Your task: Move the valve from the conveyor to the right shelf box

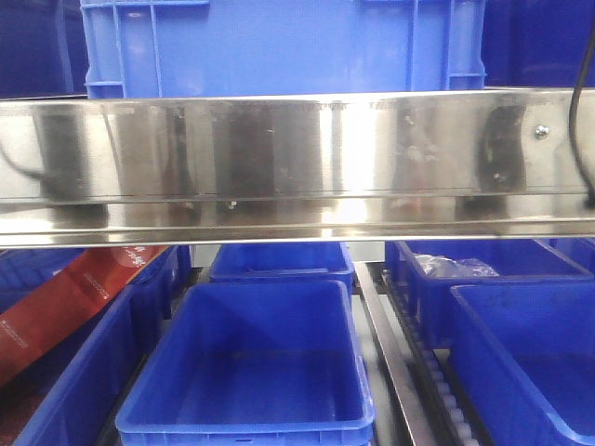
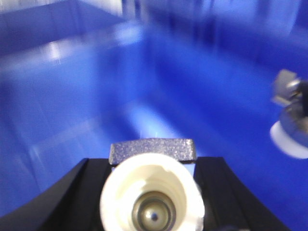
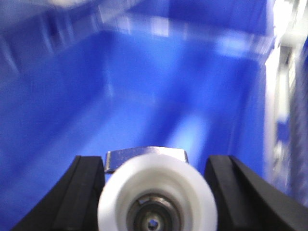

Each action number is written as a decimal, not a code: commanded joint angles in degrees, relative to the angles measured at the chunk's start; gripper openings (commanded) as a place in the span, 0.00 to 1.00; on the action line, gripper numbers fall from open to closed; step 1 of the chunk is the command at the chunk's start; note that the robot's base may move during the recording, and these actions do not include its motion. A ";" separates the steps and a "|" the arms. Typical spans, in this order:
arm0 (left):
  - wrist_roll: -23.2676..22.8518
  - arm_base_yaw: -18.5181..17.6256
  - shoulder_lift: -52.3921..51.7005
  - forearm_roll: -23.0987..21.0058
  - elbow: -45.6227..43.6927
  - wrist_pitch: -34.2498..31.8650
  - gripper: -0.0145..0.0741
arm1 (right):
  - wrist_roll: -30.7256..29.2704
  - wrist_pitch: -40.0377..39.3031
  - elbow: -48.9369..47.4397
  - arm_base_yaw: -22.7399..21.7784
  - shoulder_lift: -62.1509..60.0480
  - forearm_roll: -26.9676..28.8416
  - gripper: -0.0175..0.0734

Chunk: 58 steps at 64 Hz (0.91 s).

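- The left hand (image 2: 153, 166) pinches a white round plastic valve (image 2: 151, 182) with a steel core; its lower edge is cut off.
- The right hand (image 3: 154, 162) pinches a second white valve (image 3: 156, 190), blurred.
- Beyond the left hand, to its right, a third blurred valve (image 2: 288, 127) lies in the blue plastic box (image 2: 96, 96).

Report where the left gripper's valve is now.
The valve is bottom centre of the left wrist view, clamped in the left gripper, above the floor of a blue box.

A crate (image 1: 279, 46) sits on the shelf beam (image 1: 297, 158) spanning the scene. Below, the centre bin (image 1: 251, 429) lies near, another bin (image 1: 279, 269) behind it; a roller track (image 1: 423, 367) runs along their right, then the near right bin (image 1: 521, 372) and far right bin (image 1: 502, 255). A package (image 1: 65, 307) leans across the left bin (image 1: 84, 386).
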 commanded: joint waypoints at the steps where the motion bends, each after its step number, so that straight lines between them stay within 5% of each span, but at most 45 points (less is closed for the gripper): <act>1: -0.29 -0.26 0.93 -0.90 -1.06 -3.34 0.04 | -0.41 -3.61 -1.20 0.05 0.47 -0.02 0.01; 20: -0.29 -0.26 2.74 -1.10 -1.06 -3.23 0.04 | -0.41 -3.61 -1.20 0.05 2.72 -0.27 0.01; 29: -0.29 -0.26 2.74 -0.87 -1.06 -3.36 0.23 | -0.41 -3.61 -1.20 0.05 2.71 -0.38 0.02; 38: -0.29 -0.26 2.74 -0.87 -1.06 -3.36 0.48 | -0.41 -3.71 -1.20 0.05 2.71 -0.46 0.34; 46: -0.29 -0.26 2.74 -0.87 -1.06 -3.36 0.61 | -0.41 -3.60 -1.20 0.05 2.71 -0.46 0.66; 53: -0.29 -0.26 2.74 -0.87 -1.06 -3.36 0.67 | -0.41 -3.40 -1.20 0.05 2.71 -0.46 0.81; 58: -0.29 -0.26 2.74 -0.87 -1.06 -3.36 0.68 | -0.41 -3.24 -1.20 0.05 2.71 -0.46 0.81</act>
